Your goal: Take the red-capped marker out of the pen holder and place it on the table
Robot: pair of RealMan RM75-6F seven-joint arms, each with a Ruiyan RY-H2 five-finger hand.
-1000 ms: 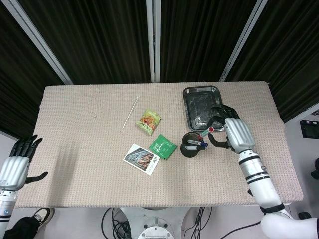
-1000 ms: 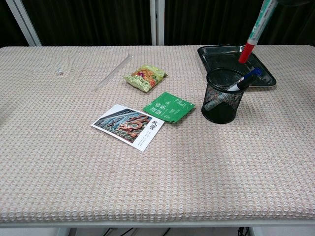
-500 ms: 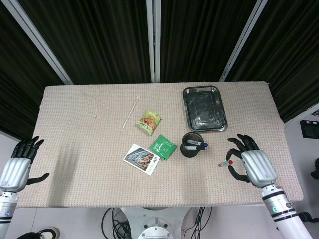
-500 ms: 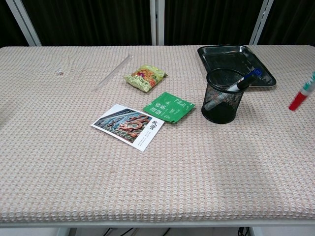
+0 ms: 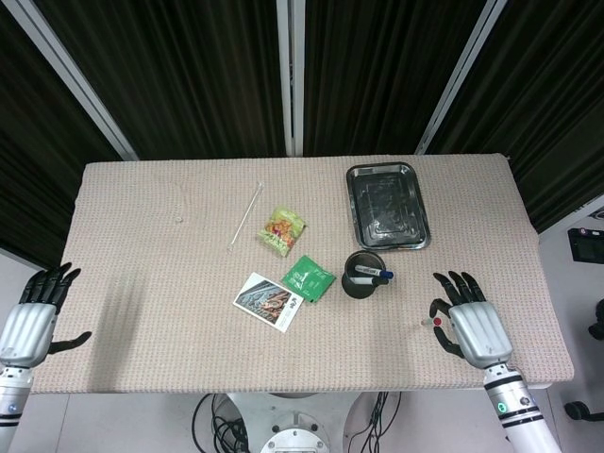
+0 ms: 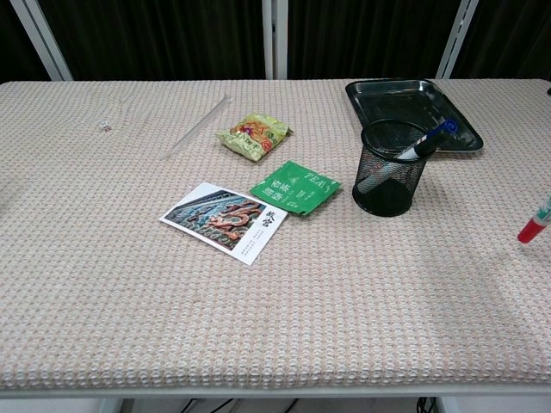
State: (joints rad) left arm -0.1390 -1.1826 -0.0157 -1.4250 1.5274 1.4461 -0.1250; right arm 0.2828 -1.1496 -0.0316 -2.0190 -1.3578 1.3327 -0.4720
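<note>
Hands sit at the near table edge: right hand [image 5: 472, 326] over the near-right part of the beige woven table [image 5: 170, 311], fingers curled round the red-capped marker [image 6: 535, 224], holding it (red cap pokes out toward the table middle, low over the cloth; contact with the table not discernible). Left hand [image 5: 33, 316] off the near-left corner, fingers spread, holding nothing. Marker is well clear of the black mesh pen holder [image 6: 392, 168], which stands upright further in and has a blue-capped pen [image 6: 424, 142] leaning in it. Left of the holder: green tea sachet [image 6: 295, 187], then a printed picture card [image 6: 224, 220] just beside it. Further back: yellow-green snack packet [image 6: 252, 136], clear thin straw [image 6: 200, 125], and the dark metal tray [image 6: 413, 112] (far right, behind the holder).
</note>
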